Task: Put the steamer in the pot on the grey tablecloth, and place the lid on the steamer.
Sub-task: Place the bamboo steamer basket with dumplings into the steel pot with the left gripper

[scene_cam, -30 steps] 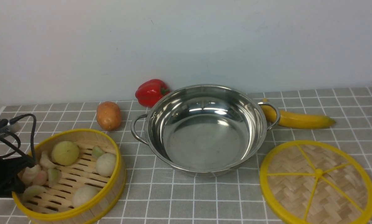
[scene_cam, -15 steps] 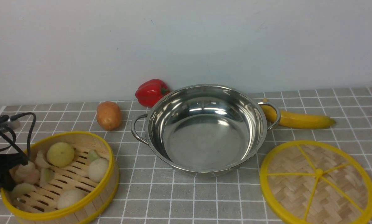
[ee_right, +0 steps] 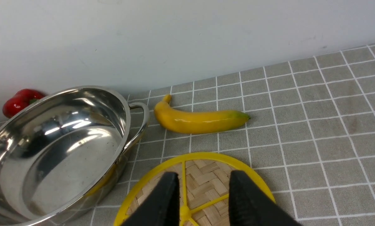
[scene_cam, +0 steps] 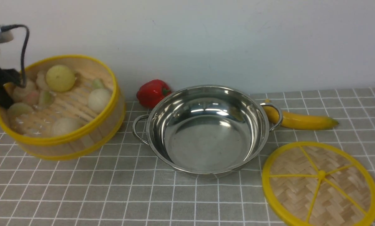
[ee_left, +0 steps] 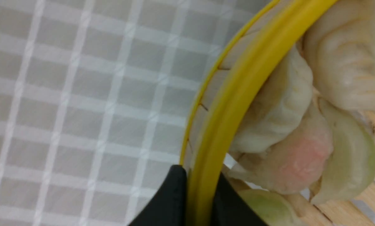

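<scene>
1. One steamer (scene_cam: 80,141) hanging in the air left of the one pot (scene_cam: 206,147), left gripper (ee_left: 200,191) pinching its rim.
2. One lid (scene_cam: 300,188) flat on the grey tablecloth (scene_cam: 174,201), right gripper (ee_right: 203,175) spread above it.
3. One banana (scene_cam: 300,121), one red pepper (scene_cam: 151,92).

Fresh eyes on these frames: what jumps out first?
The round bamboo steamer with yellow rims, full of dumplings, hangs tilted above the grey checked tablecloth at far left, its rim pinched by the left gripper. The wide shiny steel pot sits empty at centre; the flat woven-bamboo lid lies at right front.
</scene>
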